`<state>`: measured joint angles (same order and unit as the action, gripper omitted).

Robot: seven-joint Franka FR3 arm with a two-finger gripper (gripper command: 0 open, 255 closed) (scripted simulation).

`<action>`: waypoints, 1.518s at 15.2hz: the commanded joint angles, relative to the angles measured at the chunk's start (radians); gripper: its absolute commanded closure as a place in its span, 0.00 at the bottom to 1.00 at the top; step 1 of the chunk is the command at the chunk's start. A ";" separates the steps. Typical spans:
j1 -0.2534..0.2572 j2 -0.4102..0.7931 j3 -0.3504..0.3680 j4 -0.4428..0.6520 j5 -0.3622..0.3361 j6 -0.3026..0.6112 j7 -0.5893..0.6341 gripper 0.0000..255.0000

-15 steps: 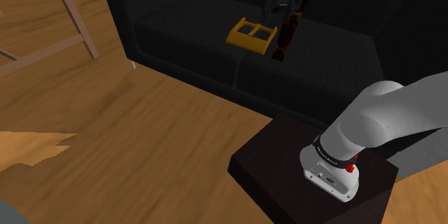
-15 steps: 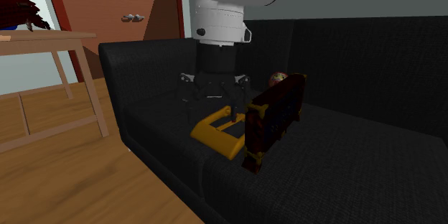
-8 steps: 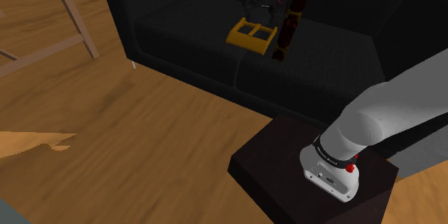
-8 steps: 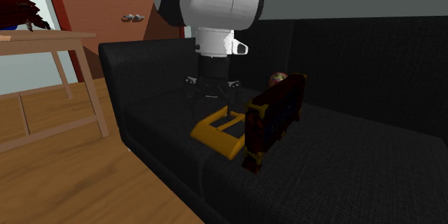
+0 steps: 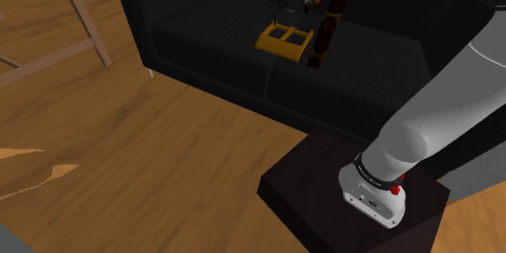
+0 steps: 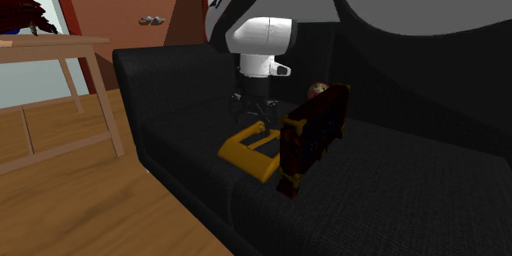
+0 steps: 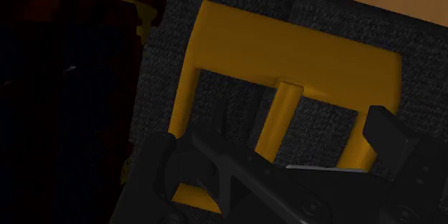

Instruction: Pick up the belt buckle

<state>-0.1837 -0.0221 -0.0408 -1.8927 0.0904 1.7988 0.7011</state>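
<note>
- Wooden table (image 6: 49,47) legs are seen beyond the sofa's (image 5: 203,24) arm end, on the plank floor (image 5: 162,146), well apart from the work.
- Black, woven-looking fabric covers the sofa, and its seat serves as the work surface.
- On the sofa seat, across the seam between two cushions, the yellow belt buckle (image 7: 287,50) is laid flat with frame and middle prong facing up, so it can be approached from above.
- Over the sofa seat, at the buckle's backrest-side end, the gripper (image 6: 256,116) is pointed down. Its fingers are spread wide and nothing is held. The frame's side bars are straddled, presumably so that closing clamps across them. Contact cannot be judged.
- Further along the sofa seat, a dark red slab-like object (image 6: 312,131) is stood on edge just beside the buckle, so little room is left for the finger there.
- Before the sofa's front, the dark stand (image 5: 308,182) is set on the floor.
</note>
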 commanded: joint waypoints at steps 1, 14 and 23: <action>-0.017 0.061 -0.016 0.049 0.003 0.004 0.061 0.00; -0.041 0.174 -0.043 0.045 0.017 0.106 0.139 0.00; -0.041 0.173 -0.043 0.043 0.017 0.108 0.139 1.00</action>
<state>-0.2249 0.1508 -0.0841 -1.8499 0.1074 1.9066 0.8398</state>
